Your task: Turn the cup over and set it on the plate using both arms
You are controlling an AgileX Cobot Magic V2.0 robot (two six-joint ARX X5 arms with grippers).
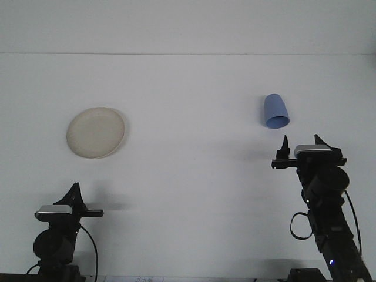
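Note:
A blue cup (275, 111) lies on its side at the right of the white table, its open mouth facing the near edge. A cream plate (96, 132) rests flat at the left. My right gripper (301, 142) is open, its two dark fingertips spread apart, just on the near side of the cup and slightly to its right, not touching it. My left gripper (74, 192) stays low at the near left corner, below the plate, with its fingers together and nothing in them.
The white table (188, 176) runs back to a pale wall. A cable loops beside each arm base near the bottom edge.

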